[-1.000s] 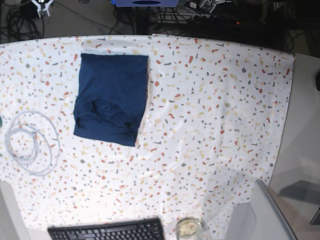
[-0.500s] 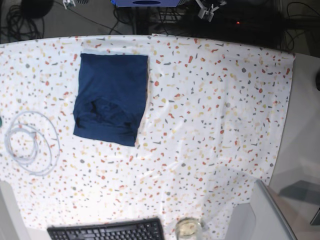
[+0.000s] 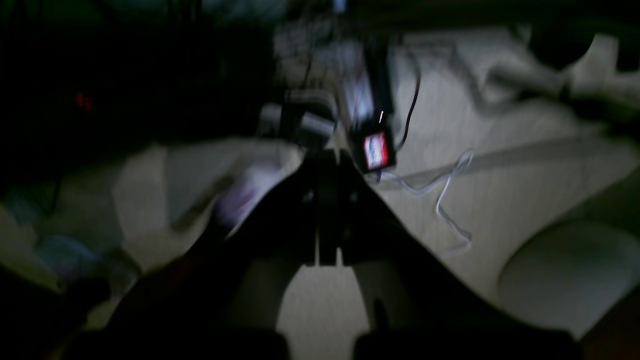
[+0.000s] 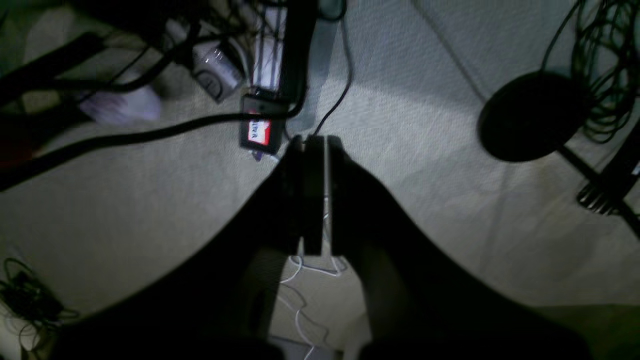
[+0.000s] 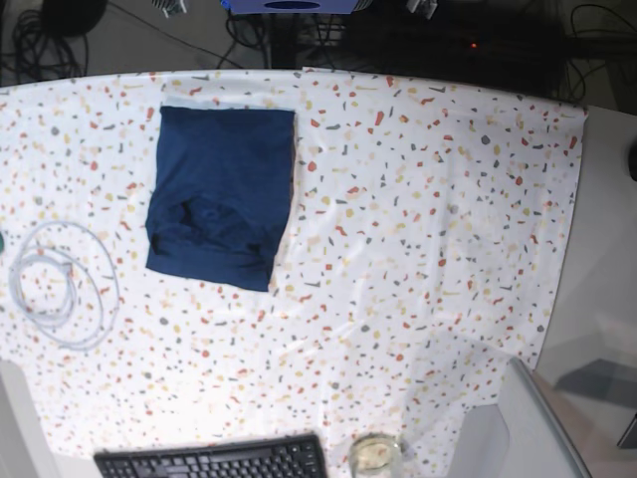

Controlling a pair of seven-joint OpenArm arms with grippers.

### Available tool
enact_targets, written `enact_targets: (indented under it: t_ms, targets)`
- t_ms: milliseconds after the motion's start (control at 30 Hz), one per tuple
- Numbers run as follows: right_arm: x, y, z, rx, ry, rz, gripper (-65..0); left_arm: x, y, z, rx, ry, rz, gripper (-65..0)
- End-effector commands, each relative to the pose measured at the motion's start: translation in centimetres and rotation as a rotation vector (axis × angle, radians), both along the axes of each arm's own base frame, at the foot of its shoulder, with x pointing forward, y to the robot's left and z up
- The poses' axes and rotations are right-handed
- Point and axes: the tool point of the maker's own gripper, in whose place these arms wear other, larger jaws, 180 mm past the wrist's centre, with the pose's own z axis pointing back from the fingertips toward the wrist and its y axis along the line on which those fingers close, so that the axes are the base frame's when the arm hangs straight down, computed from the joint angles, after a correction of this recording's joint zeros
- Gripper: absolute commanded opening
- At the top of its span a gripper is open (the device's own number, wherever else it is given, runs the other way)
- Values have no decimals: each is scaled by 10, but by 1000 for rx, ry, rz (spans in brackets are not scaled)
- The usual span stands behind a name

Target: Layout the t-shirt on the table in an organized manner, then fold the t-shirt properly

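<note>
The t-shirt lies as a compact navy rectangle on the table, toward the base view's upper left, flat apart from a few rumples near its lower edge; a loose coil of white cable sits well apart on its left. What has changed over the last second: both grippers, which showed at the top edge of the base view, have slid almost out of frame — only slivers remain there. The cloth itself has not shifted. I read that as the fold being finished and the arms retracting, nothing left to handle. Pose: both arms are pulled back off the table, wrist cameras looking down at the carpeted floor and its cabling. Left gripper clenched on nothing, view blurred; right gripper likewise clenched and empty — jaws pressed together.
</note>
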Motion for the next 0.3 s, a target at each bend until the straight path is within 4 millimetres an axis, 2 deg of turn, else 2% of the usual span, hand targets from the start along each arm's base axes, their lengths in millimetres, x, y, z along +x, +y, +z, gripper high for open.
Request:
enact_targets:
  t_ms: [0, 100, 267]
  targets:
    - [-1, -2, 0, -3, -3, 3, -630, 12, 8, 1, 4, -35, 0, -650]
    - [5, -3, 0, -4, -14, 4, -629, 16, 11, 2, 10, -41, -1, -650]
    - [35, -16, 0, -18, -81, 12, -629, 18, 8, 1, 4, -46, 1, -650]
